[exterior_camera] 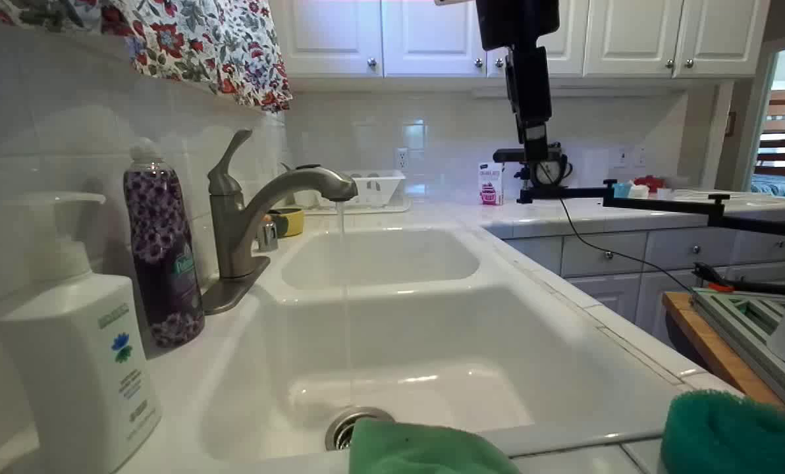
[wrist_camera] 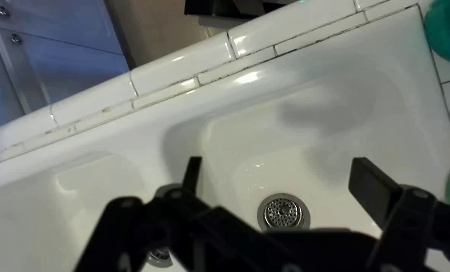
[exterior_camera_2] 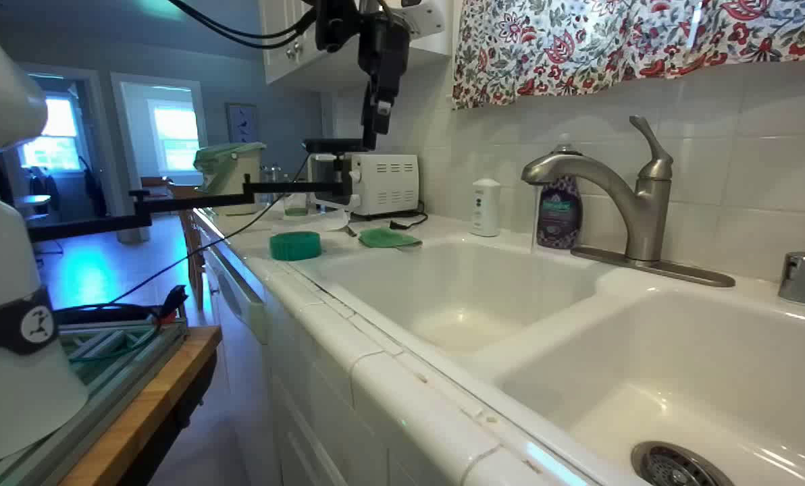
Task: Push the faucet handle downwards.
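The faucet handle [exterior_camera: 231, 161] is a slim grey metal lever tilted up from the top of the faucet body [exterior_camera: 231, 230]. It also shows in the other exterior view [exterior_camera_2: 652, 145]. The spout [exterior_camera: 294, 184] arches over the sink, and a thin stream of water [exterior_camera: 345, 263] runs from it. My gripper [exterior_camera: 535, 151] hangs fingers-down, well apart from the handle and higher than the sink; it also shows at the top of an exterior view [exterior_camera_2: 374, 135]. In the wrist view its fingers [wrist_camera: 277, 162] are wide open with nothing between them. The handle is out of the wrist view.
A white double sink [wrist_camera: 149, 143] lies below. A purple soap bottle [exterior_camera: 165, 257] and a white pump bottle [exterior_camera: 89, 355] stand beside the faucet. A floral curtain [exterior_camera_2: 618, 47] hangs above. A green cloth [exterior_camera: 425, 451] and teal sponge [exterior_camera_2: 295, 246] lie on the counter. A black bar [exterior_camera_2: 200, 202] extends from the robot's side.
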`<state>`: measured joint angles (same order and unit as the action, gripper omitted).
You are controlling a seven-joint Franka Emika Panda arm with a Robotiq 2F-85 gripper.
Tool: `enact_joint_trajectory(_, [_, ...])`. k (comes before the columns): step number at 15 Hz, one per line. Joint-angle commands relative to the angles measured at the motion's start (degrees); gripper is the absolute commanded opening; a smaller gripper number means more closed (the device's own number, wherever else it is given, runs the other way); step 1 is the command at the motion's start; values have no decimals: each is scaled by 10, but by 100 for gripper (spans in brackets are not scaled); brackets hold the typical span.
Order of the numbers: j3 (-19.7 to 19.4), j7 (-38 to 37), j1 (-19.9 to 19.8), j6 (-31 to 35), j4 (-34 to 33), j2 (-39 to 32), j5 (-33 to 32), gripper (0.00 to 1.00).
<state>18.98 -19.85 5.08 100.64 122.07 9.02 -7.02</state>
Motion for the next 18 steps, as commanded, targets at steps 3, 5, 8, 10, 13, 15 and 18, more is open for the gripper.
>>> enact_joint_trajectory(3, [-19, -3, 21, -2, -1, -2, -3, 100])
enact_joint_trajectory(5, [-19, -3, 21, -2, -1, -2, -3, 100])
enact_joint_trajectory(8, [-21, -2, 20, 1, -5, -6, -8, 100])
enact_joint_trajectory(10, [-28, 3, 21, 15, -14, -13, -16, 100])
enact_joint_trajectory(13, [-44, 27, 17, 37, -37, -29, -33, 100])
enact_joint_trajectory(15, [-56, 44, 15, 50, -61, -45, -40, 100])
enact_joint_trajectory(18, [-75, 61, 13, 64, -114, -77, -46, 100])
